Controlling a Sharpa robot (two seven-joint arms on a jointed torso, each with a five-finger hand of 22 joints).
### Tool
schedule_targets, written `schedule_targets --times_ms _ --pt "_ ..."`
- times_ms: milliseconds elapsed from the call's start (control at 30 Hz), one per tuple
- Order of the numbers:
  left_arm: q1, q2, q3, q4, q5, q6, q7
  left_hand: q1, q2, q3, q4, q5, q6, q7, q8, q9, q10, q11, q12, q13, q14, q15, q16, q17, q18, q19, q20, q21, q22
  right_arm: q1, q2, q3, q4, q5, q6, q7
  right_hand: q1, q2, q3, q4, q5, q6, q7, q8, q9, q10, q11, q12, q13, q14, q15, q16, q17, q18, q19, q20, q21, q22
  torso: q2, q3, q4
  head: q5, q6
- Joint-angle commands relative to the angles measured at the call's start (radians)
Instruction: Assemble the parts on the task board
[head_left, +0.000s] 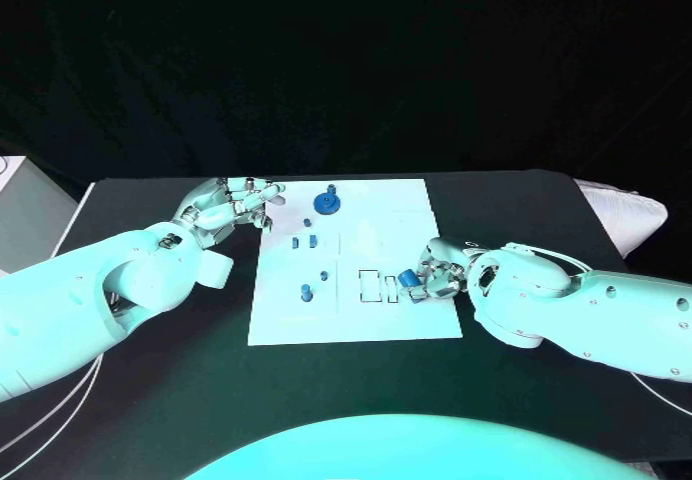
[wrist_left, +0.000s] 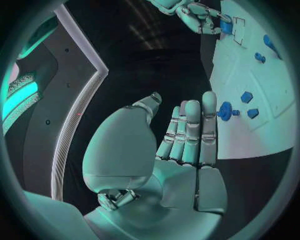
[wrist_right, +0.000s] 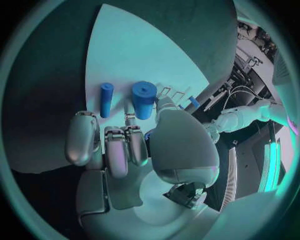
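- Right robot hand (head_left: 437, 272) at the task board's (head_left: 361, 320) right edge, fingers curled round a small blue part (head_left: 410, 278), pinched just beside the outlined rectangular slots (head_left: 379, 286).
- Same grip seen in the left wrist view: blue part (wrist_left: 225, 26) held in the fingers right at the slot outline, at the board's edge.
- Left robot hand (head_left: 228, 208) off the board's far left corner, over the black desk (head_left: 173, 390), fingers extended and apart, holding nothing; just beside the board, not touching any part.
- On the board: a blue round knob-like part (head_left: 327, 203) near the far edge, two small blue pieces (head_left: 303, 241) below it, and two more blue pieces (head_left: 306, 292) nearer the middle left.
- Seen from the right wrist: a slim blue cylinder (wrist_right: 107, 99) standing beyond the curled fingers and a thicker blue cylinder (wrist_right: 144, 99) held between thumb and fingers.
- Step in hand, as judged: insertion of the held part into one of the rectangular slots; task looks early, with several parts loose or unplaced.
- Next move likely calls for squaring the part with the slot outline, lowering straight, then loosening the fingers only once seated.
- The part has not entered a slot; it is still above the board.
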Motion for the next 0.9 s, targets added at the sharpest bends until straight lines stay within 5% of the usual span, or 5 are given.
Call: schedule_targets --times_ms 33,533,700,900 --pt "0.0 0.001 0.001 0.002 0.005 0.022 -0.003 -0.007 0.006 0.0 0.007 0.004 -0.008 -0.002 0.005 0.001 -0.005 0.003 0.006 0.001 -0.009 -0.001 0.001 -0.001 0.015 -0.008 -0.001 -0.006 -0.001 -0.004 -0.008 -0.005 0.004 0.13 -0.032 0.0 0.036 0.023 0.009 0.001 0.004 0.003 -0.003 0.002 0.003 0.041 -0.006 -0.001 0.175 0.097 -0.007 0.003 0.228 -0.016 0.008 -0.001 0.006 0.003 -0.001 -0.0015 0.0008 0.001 0.004" --pt "0.0 0.005 0.001 -0.001 0.008 0.028 -0.013 -0.006 0.007 0.0 0.008 0.004 -0.008 -0.002 0.005 0.001 -0.006 0.003 0.006 0.001 -0.009 -0.001 0.001 -0.001 0.015 -0.008 -0.001 -0.006 -0.002 0.066 -0.033 0.001 0.066 0.302 -0.07 0.005 0.037 0.019 0.025 0.002 0.013 0.005 -0.003 0.001 0.0 0.043 -0.006 0.002 0.179 0.098 -0.007 0.006 0.235 -0.018 0.01 -0.001 0.013 0.01 0.0 -0.0009 -0.0023 0.001 0.013" --pt "0.0 0.007 0.001 -0.002 0.008 0.031 -0.015 -0.006 0.007 0.0 0.008 0.004 -0.008 -0.002 0.005 0.001 -0.006 0.003 0.006 0.001 -0.009 -0.001 0.001 -0.001 0.015 -0.008 -0.001 -0.006 -0.002 0.076 0.001 0.001 0.069 0.324 -0.062 0.007 0.032 0.016 0.029 0.003 0.015 0.006 -0.002 0.001 -0.001 0.045 -0.006 0.004 0.181 0.099 -0.007 0.007 0.238 -0.019 0.012 -0.001 0.017 0.014 0.001 0.0002 -0.0008 0.002 0.013" --pt "0.0 0.01 0.001 -0.001 0.008 0.035 -0.016 -0.004 0.008 -0.001 0.009 0.004 -0.007 -0.002 0.007 0.002 -0.009 0.003 0.007 0.001 -0.01 -0.001 0.0 -0.002 0.015 -0.008 -0.002 -0.007 -0.002 0.079 0.055 0.0 0.045 0.331 -0.046 0.007 0.024 0.011 0.035 0.003 0.009 0.008 -0.002 0.001 -0.003 0.044 -0.005 0.003 0.18 0.1 -0.006 0.008 0.242 -0.02 0.014 -0.001 0.023 0.019 0.001 -0.0026 0.0009 0.003 0.01"
